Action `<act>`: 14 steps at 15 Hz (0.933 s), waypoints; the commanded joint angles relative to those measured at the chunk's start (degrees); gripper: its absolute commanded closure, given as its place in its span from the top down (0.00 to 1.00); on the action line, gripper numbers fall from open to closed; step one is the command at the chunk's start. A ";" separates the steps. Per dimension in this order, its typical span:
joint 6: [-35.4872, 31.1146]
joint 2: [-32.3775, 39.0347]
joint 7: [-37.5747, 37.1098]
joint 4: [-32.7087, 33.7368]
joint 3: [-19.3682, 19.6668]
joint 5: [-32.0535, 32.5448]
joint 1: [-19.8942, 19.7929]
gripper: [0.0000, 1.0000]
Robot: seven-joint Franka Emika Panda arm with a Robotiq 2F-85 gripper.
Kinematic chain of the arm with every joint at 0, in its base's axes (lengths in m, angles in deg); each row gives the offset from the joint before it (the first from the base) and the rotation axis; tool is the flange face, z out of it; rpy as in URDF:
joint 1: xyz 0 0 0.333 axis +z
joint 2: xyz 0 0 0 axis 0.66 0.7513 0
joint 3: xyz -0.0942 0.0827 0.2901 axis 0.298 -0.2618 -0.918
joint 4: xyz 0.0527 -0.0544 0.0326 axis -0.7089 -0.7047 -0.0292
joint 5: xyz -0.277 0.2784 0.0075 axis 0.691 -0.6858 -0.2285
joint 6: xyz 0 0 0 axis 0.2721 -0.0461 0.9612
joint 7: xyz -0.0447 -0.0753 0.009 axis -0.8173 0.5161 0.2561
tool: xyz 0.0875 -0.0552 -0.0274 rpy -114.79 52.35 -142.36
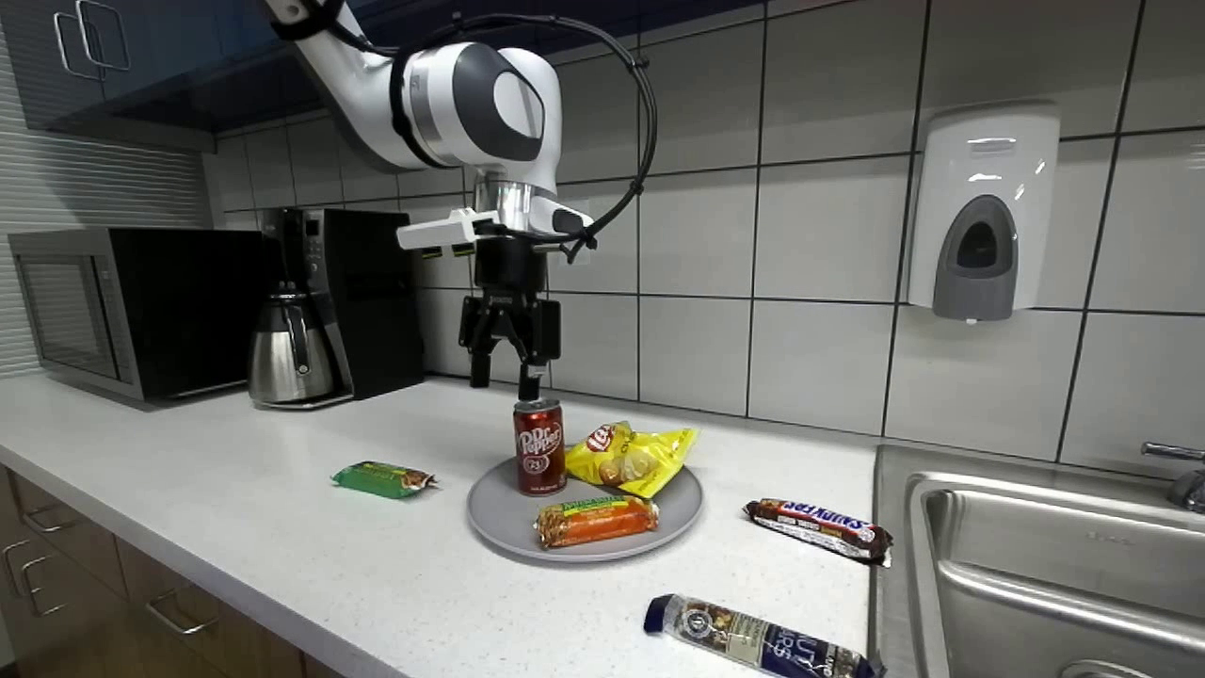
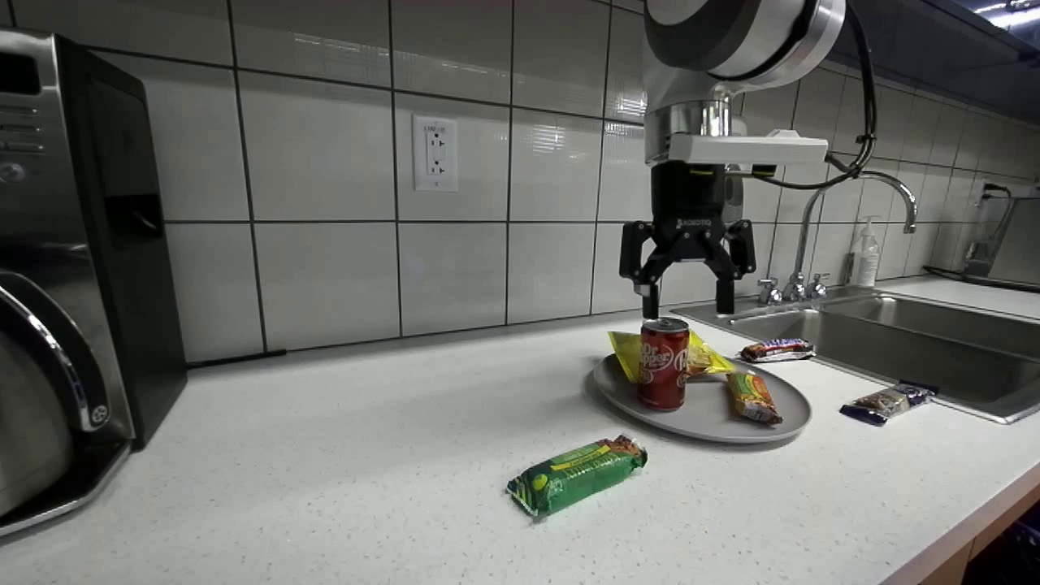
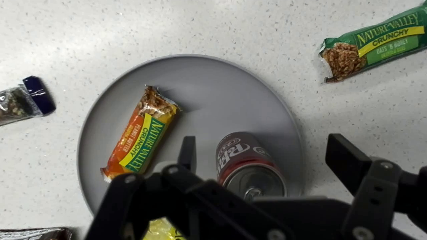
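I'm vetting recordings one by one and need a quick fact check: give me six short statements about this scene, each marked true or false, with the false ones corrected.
1. The Dr Pepper can stands upright on the gray plate. True.
2. The gripper is shut on the can. False: the gripper is open and holds nothing.
3. The orange granola bar lies on the plate. True.
4. The green granola bar lies on the plate. False: the green granola bar lies on the counter, apart from the plate.
5. The Snickers bar lies inside the sink. False: the Snickers bar lies on the counter beside the sink.
6. The yellow snack bag rests at least partly on the plate. True.
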 commanded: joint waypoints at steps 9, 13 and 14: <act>0.65 5.21 3.02 4.11 0.45 0.79 -0.46 1.00; 0.66 7.37 3.41 6.04 0.85 0.67 -0.59 1.00; 0.61 7.93 3.50 6.57 0.98 0.67 -0.60 1.00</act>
